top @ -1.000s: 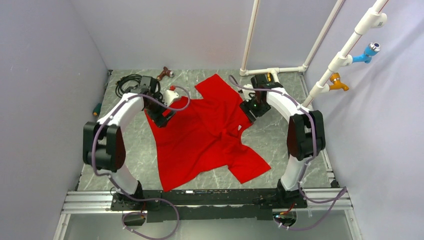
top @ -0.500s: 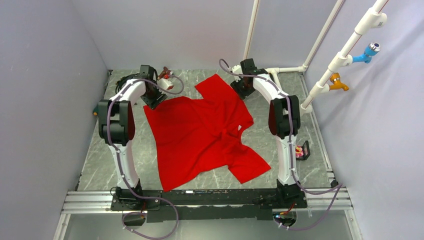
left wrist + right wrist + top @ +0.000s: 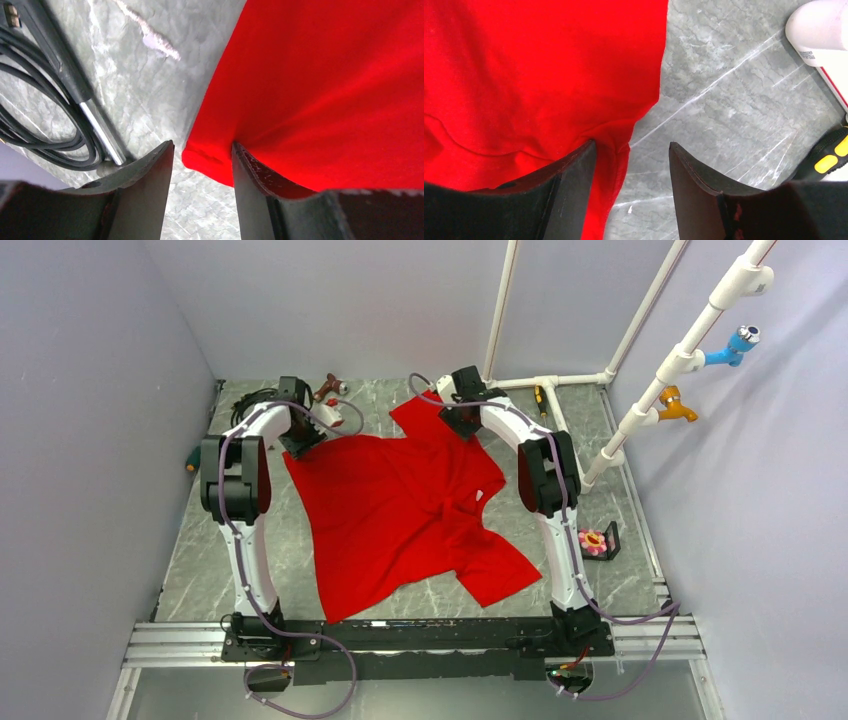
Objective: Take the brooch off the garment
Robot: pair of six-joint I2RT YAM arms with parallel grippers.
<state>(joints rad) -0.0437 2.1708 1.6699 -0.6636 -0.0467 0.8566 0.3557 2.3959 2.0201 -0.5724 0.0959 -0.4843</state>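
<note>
— If the brooch (image 3: 594,540) is that pink flower with the yellow centre, where does it lie?
— On the marble table (image 3: 200,570) near its right edge, in a small open black box (image 3: 611,538) and well apart from the garment (image 3: 400,510). I see no pin on the red shirt itself.
— What has just changed?
— A second ago both grippers hung over the shirt, nearer its middle. Now the left gripper (image 3: 201,145) sits at the far-left hem corner and the right gripper (image 3: 631,145) at the edge of the far sleeve. Both have narrowed, yet they stand spread. The left straddles the hem corner without pinching it. The right has mostly bare table in its gap, with cloth against one finger.
— Meaning?
— I judge they are about to take the far edge, to spread or turn the shirt, not to pluck a pin. The pin looks already off.
— Any writing?
— None legible. The white neck label (image 3: 483,497) is too small, and the sticker (image 3: 806,54) on the white cylinder (image 3: 819,25) is a blur.
</note>
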